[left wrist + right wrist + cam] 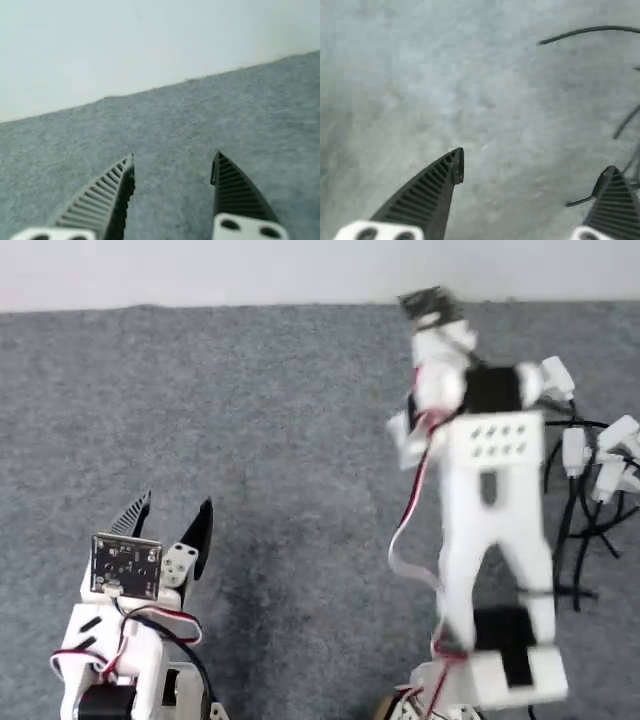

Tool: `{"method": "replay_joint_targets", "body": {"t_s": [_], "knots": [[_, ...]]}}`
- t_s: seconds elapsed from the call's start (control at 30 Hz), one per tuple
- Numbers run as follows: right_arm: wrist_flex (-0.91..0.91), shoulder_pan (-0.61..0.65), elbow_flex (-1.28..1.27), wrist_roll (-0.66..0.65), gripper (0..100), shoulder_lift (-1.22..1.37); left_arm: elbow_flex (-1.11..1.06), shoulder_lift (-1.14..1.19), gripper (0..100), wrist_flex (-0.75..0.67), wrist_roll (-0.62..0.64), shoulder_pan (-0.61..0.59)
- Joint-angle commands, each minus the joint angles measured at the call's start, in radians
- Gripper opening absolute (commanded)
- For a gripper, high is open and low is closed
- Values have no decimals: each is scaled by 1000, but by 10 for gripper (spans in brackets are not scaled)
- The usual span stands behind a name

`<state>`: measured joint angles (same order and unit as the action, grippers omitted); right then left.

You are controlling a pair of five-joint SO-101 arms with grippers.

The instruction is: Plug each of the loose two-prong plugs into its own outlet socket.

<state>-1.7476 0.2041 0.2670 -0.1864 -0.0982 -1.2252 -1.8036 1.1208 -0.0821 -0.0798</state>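
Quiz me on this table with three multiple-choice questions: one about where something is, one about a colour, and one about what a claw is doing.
1. Where do the white plugs lie?
A) mid-table
B) at the right edge of the table, beside the right arm
C) against the far wall

2. What colour is the table's surface?
A) grey
B) red
C) brown

3. How is the left gripper?
A) shut on a plug
B) shut, empty
C) open, empty

Answers:
1 B: the high view shows them beside that arm.
2 A: the surface is grey in every view.
3 C: its wrist view shows bare table between the spread fingers.
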Motion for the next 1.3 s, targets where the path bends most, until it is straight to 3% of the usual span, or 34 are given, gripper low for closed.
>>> {"method": "replay_joint_targets", "body": {"t_s": [0.0, 0.27, 0.47, 0.73, 0.93, 1.07, 1.27], "knots": [[70, 93, -265, 15, 377, -285, 53, -17, 246, 49, -14, 0], [395, 70, -1016, -213, 377, -872, -113, -17, 246, 44, -14, 3], [602, -88, -1419, -227, 376, -1280, -213, -17, 246, 51, -9, 0], [616, -200, -1712, -230, 375, -1716, -346, -18, 245, 72, -6, 6], [676, -240, -1941, -230, 377, -1701, -460, -17, 244, 72, -6, 3], [680, -237, -1950, -230, 377, -1696, -456, -15, 244, 81, -5, 6], [495, -236, -1952, -230, 377, -1695, -456, -15, 245, 141, -11, 5]]}}
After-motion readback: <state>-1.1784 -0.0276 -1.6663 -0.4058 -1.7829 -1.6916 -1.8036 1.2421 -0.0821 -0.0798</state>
